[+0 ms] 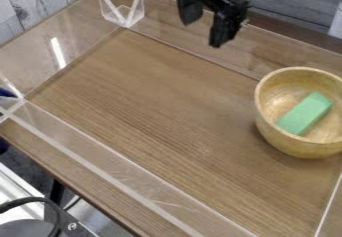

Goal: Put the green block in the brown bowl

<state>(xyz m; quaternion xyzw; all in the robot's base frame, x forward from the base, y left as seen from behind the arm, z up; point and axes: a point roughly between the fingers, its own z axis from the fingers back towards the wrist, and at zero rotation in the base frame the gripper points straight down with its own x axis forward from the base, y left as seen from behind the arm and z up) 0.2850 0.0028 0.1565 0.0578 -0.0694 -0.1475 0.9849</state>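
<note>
The gripper (210, 19) hangs at the far edge of the table (147, 111) with its jaws spread wide, holding nothing and touching nothing. The green block (309, 113) lies inside the brown bowl (279, 84), well apart from the gripper, at the right side.

One green block (309, 113) is being seen, and it is lying inside one brown bowl (274, 89). One gripper (207, 21) is being shown above the far side, with two dark fingers (222, 29) standing apart. One wooden table (147, 111) is being counted, enclosed by one clear plastic wall (80, 136).
</note>
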